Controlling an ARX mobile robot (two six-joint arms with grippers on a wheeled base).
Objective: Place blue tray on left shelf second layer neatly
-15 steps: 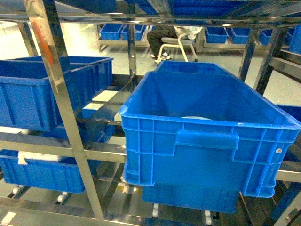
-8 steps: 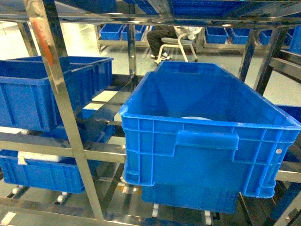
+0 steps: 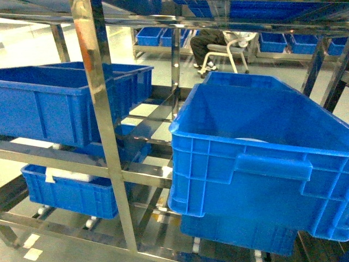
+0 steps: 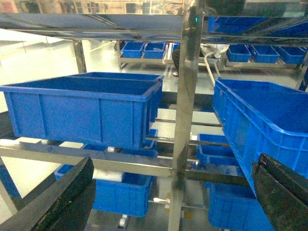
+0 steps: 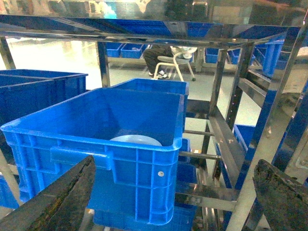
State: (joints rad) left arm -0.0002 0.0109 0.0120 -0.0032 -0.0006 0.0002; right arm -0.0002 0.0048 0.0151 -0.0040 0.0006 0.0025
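A whitish object is seen best from the right wrist, lying pale and round on the floor of the deep blue tray; in the head view only a sliver shows. Both hands, left and right, are spread wide, holding nothing. The left shelf of shiny steel carries other crates, with pale floor and a seated person beyond.

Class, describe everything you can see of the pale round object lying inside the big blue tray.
Only a curved sliver of the object shows: a whitish, smooth, plastic-looking arc with a rounded edge, plain and unmarked. It lies low inside the large blue tray, apparently flat on the tray's floor, near the front wall that hides the rest of it. In the head view it appears as a pale strip just above the tray's front rim. Neither hand touches it.
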